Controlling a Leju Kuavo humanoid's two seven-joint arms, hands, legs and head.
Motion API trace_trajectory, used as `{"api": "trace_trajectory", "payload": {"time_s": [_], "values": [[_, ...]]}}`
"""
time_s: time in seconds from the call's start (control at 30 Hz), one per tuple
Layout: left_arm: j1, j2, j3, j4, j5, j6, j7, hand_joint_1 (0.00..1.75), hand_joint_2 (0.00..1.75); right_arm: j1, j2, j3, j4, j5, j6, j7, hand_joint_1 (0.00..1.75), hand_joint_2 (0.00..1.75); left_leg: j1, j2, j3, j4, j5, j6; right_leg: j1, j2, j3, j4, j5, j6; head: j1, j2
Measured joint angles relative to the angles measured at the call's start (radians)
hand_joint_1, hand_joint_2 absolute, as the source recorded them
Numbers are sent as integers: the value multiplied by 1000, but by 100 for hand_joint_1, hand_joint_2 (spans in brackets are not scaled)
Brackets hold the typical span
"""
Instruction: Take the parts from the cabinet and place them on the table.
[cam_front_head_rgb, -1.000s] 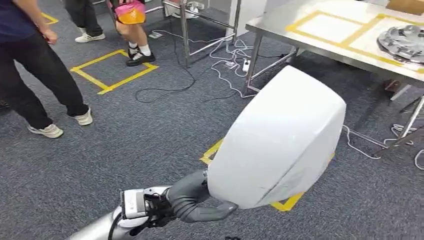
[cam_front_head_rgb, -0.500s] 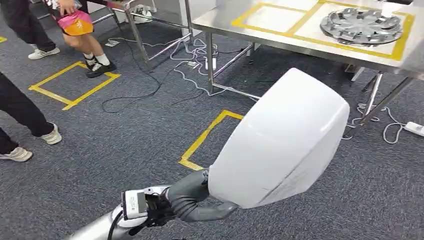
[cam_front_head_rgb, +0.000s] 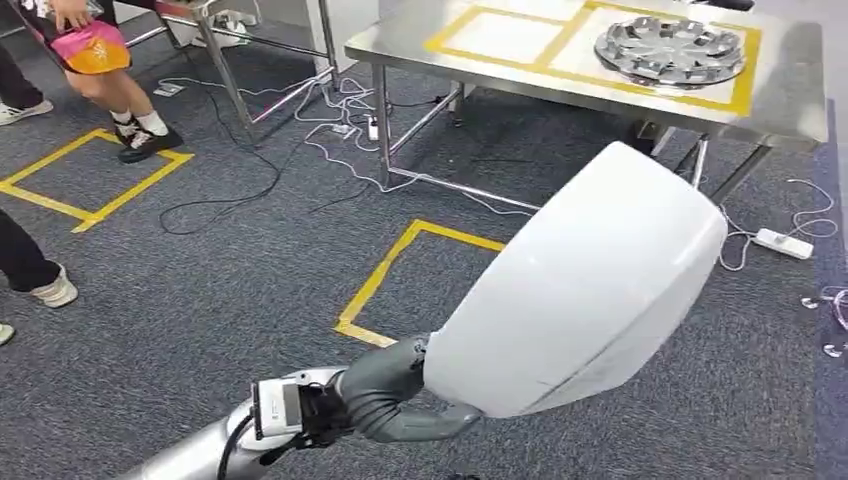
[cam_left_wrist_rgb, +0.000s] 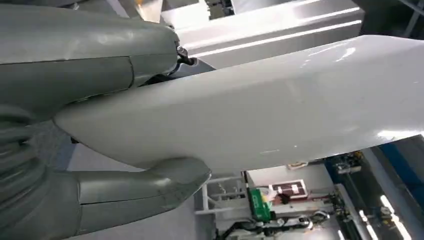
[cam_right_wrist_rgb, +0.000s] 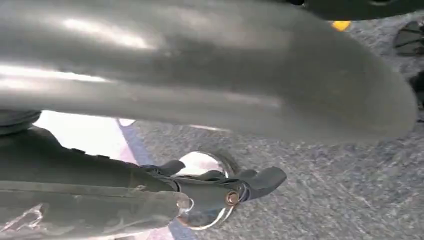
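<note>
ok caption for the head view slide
Left hand carrying a white panel toward the steel table holding a hubcap.

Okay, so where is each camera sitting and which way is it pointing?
Head view: high on the body, looking forward and down at carpet and steel table; the left hand grips a white panel.
Left wrist view: close behind the left hand, looking along the white panel it grips.
Right wrist view: behind the right hand, looking at carpet under a blurred dark surface.
Shared: head and left wrist views both show the left hand on the white panel.
</note>
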Motion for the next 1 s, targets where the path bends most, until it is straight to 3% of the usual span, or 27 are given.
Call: {"api": "trace_trajectory", "payload": {"time_s": [0.03, 0.1, 0.13, 0.17, 0.27, 0.33, 0.4, 0.43, 0.47, 0.5, 0.53, 0.6, 0.63, 0.67, 0.77, 0.83, 0.87, 0.93, 0.97, 1.0], "values": [[-1, 0, -1, 0, 0, 0, 1, 175, 175, 1, 0, 2, 0, 0, 1, 1, 0, 0, 0, 1, 2, 0, -2, -2, 0, 0, 32, -62, 38, -2, 0, 0], [-4, -1, -2, 0, 0, -1, 2, 175, 175, 2, 0, 6, 0, 2, 4, 1, 0, 0, 0, 3, 9, 1, -6, -9, 0, -11, 130, -245, 117, -4, 0, 0], [-5, -1, -3, 0, 0, -1, 2, 175, 175, -1, 0, 7, 0, 2, 6, 1, 0, 0, -8, 4, 10, 2, -10, -15, 3, -22, 150, -281, 104, -7, 1, 0], [-7, -1, -3, 0, 0, -2, 2, 175, 175, -3, 0, 7, 0, 2, 7, 0, 0, 0, -9, 4, 7, 5, -10, -19, 4, -13, 150, -284, 111, -17, -1, 0], [-10, -1, -7, 0, 0, -4, 2, 175, 175, -4, 0, 8, 0, 3, 9, -2, 0, 0, -5, 7, 11, -4, -7, -34, 7, -8, 147, -284, 110, -34, 0, 0], [-13, -2, -8, 0, 0, -4, 2, 175, 175, -4, 0, 10, 0, 3, 10, -3, 0, 0, -4, 6, -2, 28, -35, -46, 1, -7, 153, -291, 112, -46, -3, 0], [-13, 1, -9, 0, 0, -4, 2, 175, 175, -7, 0, 11, 0, 3, 10, -5, 0, 0, -3, 6, -77, 179, -110, -52, 1, -5, 152, -291, 110, -52, -4, 0], [-13, 3, -10, 0, 0, -4, 2, 175, 175, -7, 0, 11, 0, 3, 10, -6, 0, 0, -3, 5, -119, 256, -138, -53, 1, -4, 152, -291, 109, -53, -4, 0], [-12, 4, -11, 0, 0, -4, 2, 175, 175, -6, 0, 13, 0, 3, 10, -6, 0, 0, -3, 6, -147, 302, -146, -53, 1, -3, 153, -291, 109, -53, -4, 0], [-12, 5, -12, 0, 0, -4, 2, 175, 175, -6, 0, 14, 0, 3, 10, -6, 0, 0, -3, 6, -151, 300, -129, -52, 1, -1, 154, -291, 109, -54, -3, 0], [-12, 6, -13, 0, 0, -4, 2, 175, 175, -6, 0, 14, 0, 3, 10, -6, 0, 0, -3, 5, -136, 260, -89, -51, 0, 1, 155, -291, 107, -52, -4, 0], [-13, 5, -13, 0, 0, -3, 3, 175, 175, -7, 0, 16, -2, 4, 10, -7, 0, 0, -3, 5, -54, 92, 5, -46, -3, 6, 161, -291, 104, -47, -4, 0], [-14, 5, -13, 0, -1, -2, 3, 175, 175, -7, 0, 17, -2, 4, 10, -8, 0, 0, -2, 3, -21, 30, 20, -45, -2, 9, 162, -291, 104, -41, -5, 0], [-15, 4, -13, 0, -2, -1, 3, 175, 175, -8, 0, 18, -2, 4, 10, -8, 0, 0, -2, 2, -13, -3, 6, -39, 5, 13, 156, -282, 99, -34, -9, 0], [-14, 4, -13, 0, -3, 1, 4, 175, 175, -5, 0, 23, -3, 4, 12, -8, 0, 0, -5, 2, -16, 2, 6, -21, 3, 13, 160, -299, 103, -19, -6, 0], [-17, 3, -14, 0, -5, 2, 5, 175, 175, -4, 0, 25, -3, 4, 13, -9, 0, 0, 2, 3, -7, -3, 6, -7, 3, 3, 150, -270, 86, -9, -3, 0], [-18, 3, -14, 0, -6, 2, 5, 175, 175, -5, 0, 26, -3, 4, 14, -10, 0, 0, 1, 4, -4, -3, 2, -2, 3, 1, 123, -214, 57, -7, 1, 0], [-19, 3, -16, 0, -8, 2, 5, 175, 175, -5, 1, 26, -5, 4, 16, -11, 0, 0, -2, 5, 0, -3, -4, 5, 3, 1, 39, -58, -2, -5, 2, 0], [-18, 3, -17, 0, -9, 2, 5, 175, 175, -4, 1, 27, -6, 4, 17, -11, 0, 0, -3, 5, 3, -3, -8, 5, 3, 0, 1, 3, -15, -5, 1, 0], [-18, 3, -18, 0, -10, 2, 5, 175, 175, -2, 1, 28, -6, 4, 18, -11, 0, 0, -3, 5, 9, -2, -12, 6, 3, 0, -11, 10, -3, -5, 2, 0]]}}
